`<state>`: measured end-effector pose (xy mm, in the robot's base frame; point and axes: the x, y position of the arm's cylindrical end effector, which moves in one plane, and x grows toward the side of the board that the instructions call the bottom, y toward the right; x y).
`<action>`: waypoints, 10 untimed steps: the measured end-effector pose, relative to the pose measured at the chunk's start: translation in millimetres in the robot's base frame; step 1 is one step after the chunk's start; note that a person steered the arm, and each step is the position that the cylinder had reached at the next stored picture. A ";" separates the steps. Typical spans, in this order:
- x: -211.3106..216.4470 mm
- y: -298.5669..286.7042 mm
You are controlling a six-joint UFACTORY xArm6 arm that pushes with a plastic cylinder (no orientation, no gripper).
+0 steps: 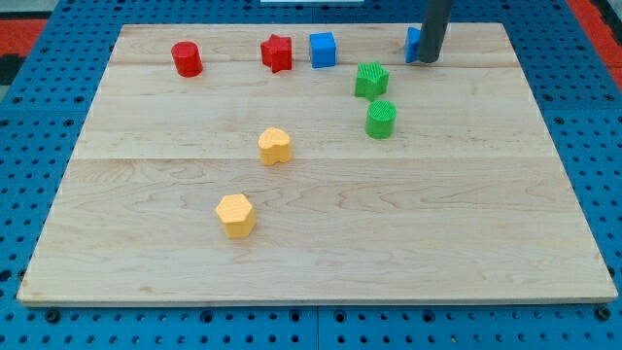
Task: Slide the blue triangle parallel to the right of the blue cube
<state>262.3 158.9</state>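
Observation:
The blue cube (323, 49) sits near the view's top, just right of the red star block (277, 52). The blue triangle (412, 44) is farther to the view's right, near the top edge, and mostly hidden behind my rod; only its left part shows. My tip (430, 60) rests on the board right against the triangle's right side. A gap of bare board nearly three cube widths wide separates the cube from the triangle.
A red cylinder (187, 59) stands at top left. A green star block (370, 80) and a green cylinder (381, 119) lie below the gap between cube and triangle. Two yellow blocks (275, 146) (235, 215) lie mid-board. The wooden board (321, 243) rests on a blue pegboard.

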 end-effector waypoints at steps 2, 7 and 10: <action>0.3 -6.6; -32.1 -39.0; -70.6 -56.8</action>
<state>191.7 102.1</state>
